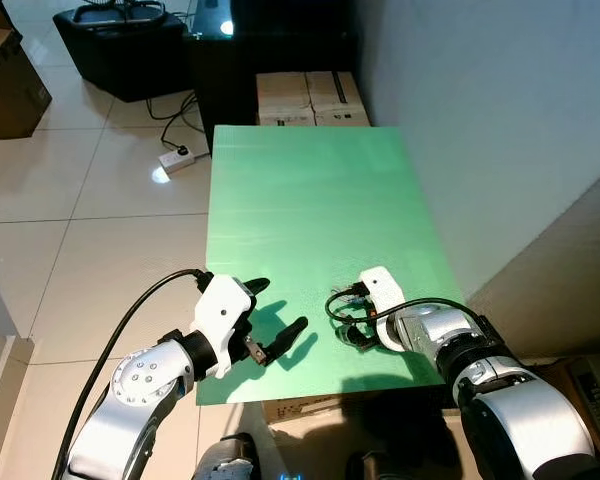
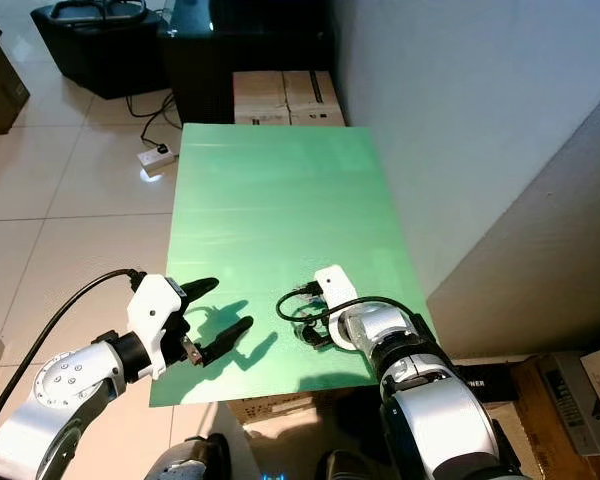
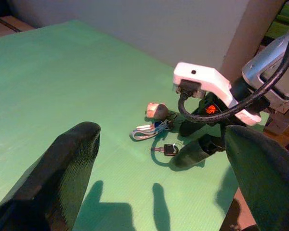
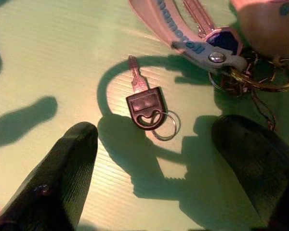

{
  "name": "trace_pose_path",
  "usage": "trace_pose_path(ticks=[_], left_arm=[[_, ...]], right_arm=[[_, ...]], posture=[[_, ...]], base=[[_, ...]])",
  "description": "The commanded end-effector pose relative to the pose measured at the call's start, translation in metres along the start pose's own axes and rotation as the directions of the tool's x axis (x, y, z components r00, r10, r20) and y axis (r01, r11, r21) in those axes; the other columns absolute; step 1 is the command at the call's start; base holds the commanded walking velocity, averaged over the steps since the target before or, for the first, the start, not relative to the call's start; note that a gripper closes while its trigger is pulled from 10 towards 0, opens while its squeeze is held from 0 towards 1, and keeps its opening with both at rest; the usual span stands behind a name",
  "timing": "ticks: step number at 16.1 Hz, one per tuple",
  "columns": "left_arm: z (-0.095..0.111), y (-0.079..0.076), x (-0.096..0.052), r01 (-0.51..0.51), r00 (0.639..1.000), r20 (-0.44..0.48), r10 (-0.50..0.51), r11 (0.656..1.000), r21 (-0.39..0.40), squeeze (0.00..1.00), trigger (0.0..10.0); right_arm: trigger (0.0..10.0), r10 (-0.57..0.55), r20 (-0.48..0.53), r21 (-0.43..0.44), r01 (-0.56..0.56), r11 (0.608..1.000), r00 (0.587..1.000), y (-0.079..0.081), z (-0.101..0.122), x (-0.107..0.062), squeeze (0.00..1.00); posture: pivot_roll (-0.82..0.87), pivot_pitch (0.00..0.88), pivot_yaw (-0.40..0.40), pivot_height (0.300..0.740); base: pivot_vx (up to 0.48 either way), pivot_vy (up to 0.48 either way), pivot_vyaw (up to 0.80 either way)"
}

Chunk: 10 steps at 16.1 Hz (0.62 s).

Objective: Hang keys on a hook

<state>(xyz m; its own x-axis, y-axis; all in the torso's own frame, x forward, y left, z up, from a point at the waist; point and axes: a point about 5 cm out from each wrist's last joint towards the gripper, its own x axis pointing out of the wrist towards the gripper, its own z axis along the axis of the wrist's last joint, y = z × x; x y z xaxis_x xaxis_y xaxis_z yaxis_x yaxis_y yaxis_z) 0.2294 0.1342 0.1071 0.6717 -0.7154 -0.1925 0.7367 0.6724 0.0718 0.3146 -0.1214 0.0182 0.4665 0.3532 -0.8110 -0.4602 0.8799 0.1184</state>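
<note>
A bunch of keys lies on the green table (image 1: pixel 310 200) near its front right corner. Beside it lies a black-headed key (image 4: pixel 143 103) on its own small ring. The bunch has a grey lettered strap (image 4: pixel 192 33) with a blue-headed key, and a pinkish fob (image 3: pixel 156 109). My right gripper (image 4: pixel 156 130) hovers open just above the keys, one finger on each side of the black-headed key, touching nothing. Its white wrist camera (image 1: pixel 380 285) covers most of the bunch in the eye views. My left gripper (image 1: pixel 275 315) is open over the table's front left part, apart from the keys (image 3: pixel 156 129).
A pale wall runs along the table's right side. Cardboard boxes (image 1: pixel 310 97) stand behind the table's far edge, beside dark furniture (image 1: pixel 120 45). A power strip (image 1: pixel 177 158) with cables lies on the tiled floor to the left. Another box sits under the front edge.
</note>
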Motion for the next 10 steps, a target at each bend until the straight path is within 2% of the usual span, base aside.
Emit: trace_pose_path(ticks=[1, 7, 8, 9, 10], left_arm=[[-0.0003, -0.0013, -0.0001, 0.008, 1.000, -0.005, -0.008, 1.000, -0.006, 0.00, 10.0], [-0.0029, -0.0052, -0.0011, 0.007, 1.000, -0.009, -0.008, 1.000, -0.019, 0.00, 10.0], [-0.0031, -0.0058, -0.0014, 0.010, 1.000, -0.010, -0.010, 1.000, -0.021, 0.00, 10.0], [-0.0028, -0.0059, -0.0009, 0.012, 1.000, -0.010, -0.013, 1.000, -0.018, 0.00, 10.0], [-0.0025, -0.0056, -0.0006, 0.011, 1.000, -0.009, -0.011, 1.000, -0.016, 0.00, 10.0]], right_arm=[[10.0, -0.005, -0.016, 0.000, 0.005, 1.000, 1.000, -0.0026, -0.0020, -0.0008, 0.00], [10.0, -0.045, 0.002, -0.004, 0.045, 0.999, 0.999, -0.0080, -0.0041, -0.0015, 0.00], [7.9, -0.045, 0.003, -0.001, 0.045, 0.999, 0.999, -0.0078, -0.0041, -0.0014, 0.00], [4.4, -0.045, 0.006, 0.001, 0.045, 0.999, 0.999, -0.0078, -0.0043, -0.0012, 0.00], [3.0, -0.047, 0.008, 0.000, 0.047, 0.999, 0.999, -0.0080, -0.0046, -0.0011, 0.00]], posture=[[0.00, 0.196, -0.015, 0.740], [0.00, 0.204, -0.025, 0.740], [0.00, 0.211, -0.023, 0.740], [0.00, 0.214, -0.025, 0.740], [0.00, 0.214, -0.026, 0.740]], base=[[0.000, 0.000, 0.00], [0.000, 0.000, 0.00], [0.000, 0.000, 0.00], [0.000, 0.000, 0.00], [0.000, 0.000, 0.00]])
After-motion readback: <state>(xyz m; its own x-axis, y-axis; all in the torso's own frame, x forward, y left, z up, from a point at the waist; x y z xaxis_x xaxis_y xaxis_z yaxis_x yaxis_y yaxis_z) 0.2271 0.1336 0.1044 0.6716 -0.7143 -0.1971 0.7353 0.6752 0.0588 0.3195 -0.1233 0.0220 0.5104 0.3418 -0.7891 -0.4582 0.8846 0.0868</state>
